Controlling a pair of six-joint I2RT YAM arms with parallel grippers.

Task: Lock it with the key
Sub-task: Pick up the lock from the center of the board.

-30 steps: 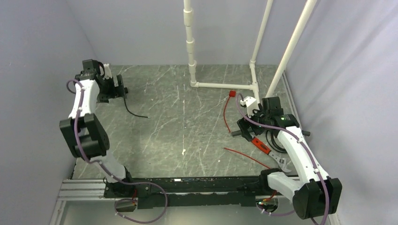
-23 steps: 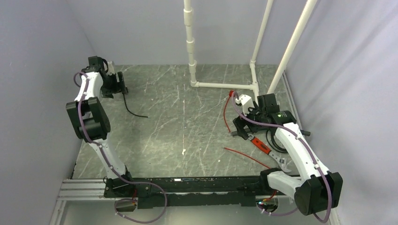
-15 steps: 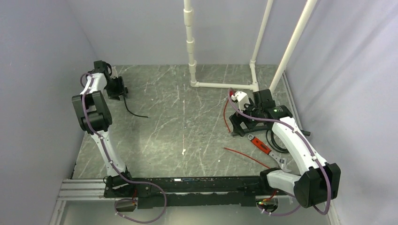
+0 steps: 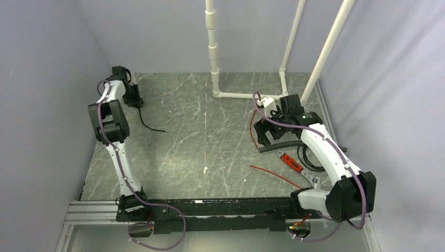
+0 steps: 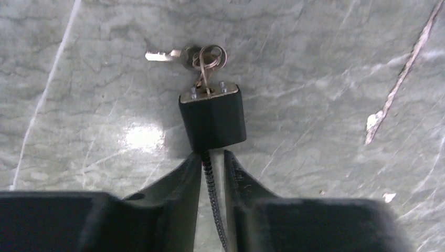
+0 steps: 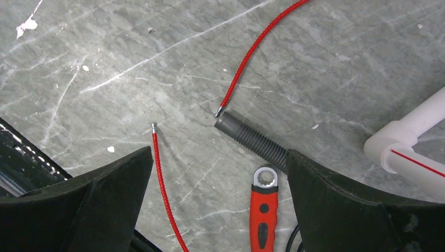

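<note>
A black lock body (image 5: 212, 118) lies on the grey marbled floor. A wire ring (image 5: 209, 55) at its far end carries a silver key (image 5: 162, 54), which lies flat pointing left. A black braided cable (image 5: 211, 178) leaves the lock's near end and runs between the fingers of my left gripper (image 5: 213, 156). Those jaws stand narrow around it, the cable against the left finger and a thin gap on the other side. In the top view the left gripper (image 4: 134, 97) is at the far left corner. My right gripper (image 6: 219, 152) hangs wide open over the floor, holding nothing.
Below the right gripper lie a red-handled wrench (image 6: 262, 210), a grey corrugated hose (image 6: 252, 139) and two red cables (image 6: 257, 47) (image 6: 165, 194). White pipes (image 4: 212, 52) rise at the back. The black cable (image 4: 149, 125) trails right from the lock. Walls close in both sides.
The left arm has stretched toward the far left corner and its jaws have narrowed from wide open round the black cable. The right arm moved back and left off the wrench, still open.
</note>
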